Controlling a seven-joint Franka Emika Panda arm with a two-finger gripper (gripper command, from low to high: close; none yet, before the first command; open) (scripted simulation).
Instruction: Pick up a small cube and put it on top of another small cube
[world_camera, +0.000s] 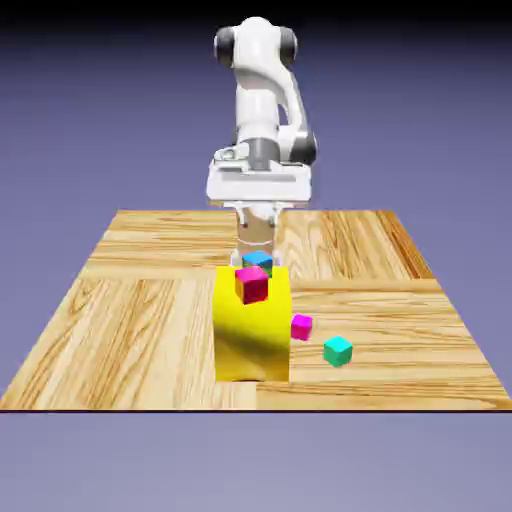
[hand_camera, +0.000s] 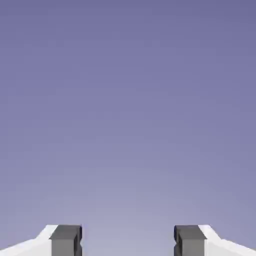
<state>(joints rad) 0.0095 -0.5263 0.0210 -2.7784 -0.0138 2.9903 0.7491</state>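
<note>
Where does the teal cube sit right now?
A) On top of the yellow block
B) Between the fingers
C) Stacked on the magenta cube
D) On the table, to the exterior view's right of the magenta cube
D: the teal cube rests on the table, right of the magenta cube and apart from it; the hand view shows nothing between the fingers.

Bright, even, sharp rendering; soft shadows.

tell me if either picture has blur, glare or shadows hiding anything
Exterior view: sharp, no glare, soft shadow on the yellow block's front; the block hides the gripper's tips. Hand view: only blank backdrop between the open gripper, no cubes visible.
</note>
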